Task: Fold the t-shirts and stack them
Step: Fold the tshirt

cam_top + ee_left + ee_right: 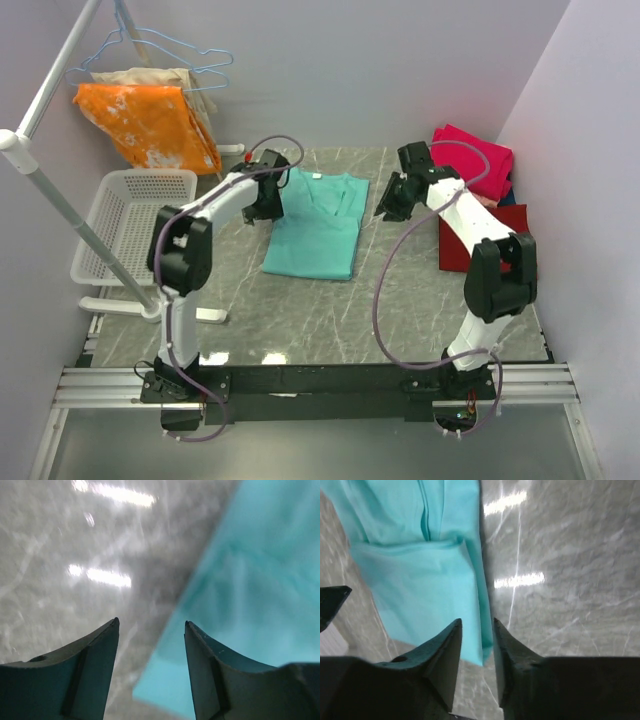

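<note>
**Top external:** A teal t-shirt point(315, 225) lies flat at the middle of the grey marbled table point(300, 310), sides folded in, neckline toward the far wall. The left gripper point(268, 207) hangs at the shirt's left edge near the collar end. The right gripper point(392, 207) hangs just off its right edge. At the table's far right sits a folded magenta-pink t-shirt point(470, 150), with a dark red t-shirt point(455, 245) nearer the arms, partly behind the right arm. A white basket point(115, 200) stands on the table's left end. An orange white-blotched cloth point(150, 125) and a beige cloth point(170, 75) hang above it on hangers.

**Left wrist:** The left gripper point(151, 624) has its two dark fingers spread apart with nothing between them. Below the gap, bare table point(75, 540) meets the straight edge of the teal t-shirt point(250, 580), which fills the right of the view.

**Right wrist:** The right gripper point(477, 622) holds its fingers a narrow way apart. The teal t-shirt's point(420, 580) folded right edge shows in the gap. The fingers do not touch the cloth. The table point(560, 555) gleams to the right.
</note>
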`<state>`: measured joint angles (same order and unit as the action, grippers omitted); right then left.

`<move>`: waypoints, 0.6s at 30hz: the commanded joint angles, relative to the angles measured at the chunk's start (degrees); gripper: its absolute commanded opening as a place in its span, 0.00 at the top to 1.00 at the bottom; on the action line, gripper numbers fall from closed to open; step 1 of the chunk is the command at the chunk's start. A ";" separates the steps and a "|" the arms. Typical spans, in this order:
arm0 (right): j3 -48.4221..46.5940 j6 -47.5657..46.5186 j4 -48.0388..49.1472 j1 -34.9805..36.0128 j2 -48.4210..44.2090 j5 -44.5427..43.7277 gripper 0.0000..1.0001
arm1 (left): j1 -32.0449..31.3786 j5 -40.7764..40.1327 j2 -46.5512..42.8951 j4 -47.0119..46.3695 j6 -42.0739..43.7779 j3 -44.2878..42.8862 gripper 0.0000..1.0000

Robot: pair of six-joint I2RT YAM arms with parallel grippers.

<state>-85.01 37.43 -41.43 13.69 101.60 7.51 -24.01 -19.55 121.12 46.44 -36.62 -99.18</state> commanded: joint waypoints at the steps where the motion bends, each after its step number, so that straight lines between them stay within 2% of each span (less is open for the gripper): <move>1: 5.19 -1.83 2.31 3.35 -5.71 3.12 0.53 | -0.42 12.59 -11.93 -6.41 3.75 9.41 0.38; 2: 8.34 -1.49 2.93 4.84 -6.32 3.21 0.51 | -0.34 13.91 -13.18 -8.27 4.36 14.92 0.37; 5: 14.32 -0.34 6.27 8.44 -7.82 4.53 0.47 | 0.19 19.10 -16.70 -13.90 4.02 22.85 0.37; 8: 18.81 0.36 8.90 11.43 -7.74 5.67 0.48 | 0.46 22.54 -19.16 -17.24 2.88 27.96 0.37; 12: 22.34 1.59 13.12 16.53 -7.04 5.15 0.50 | 0.46 23.42 -21.36 -20.50 2.78 32.02 0.37; 18: 22.61 2.30 15.50 18.65 -5.01 2.34 0.54 | 0.89 24.38 -21.63 -23.58 3.05 35.98 0.38</move>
<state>-62.06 38.72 -30.83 31.81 96.25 12.08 -23.55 2.39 102.45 28.14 -34.06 -64.71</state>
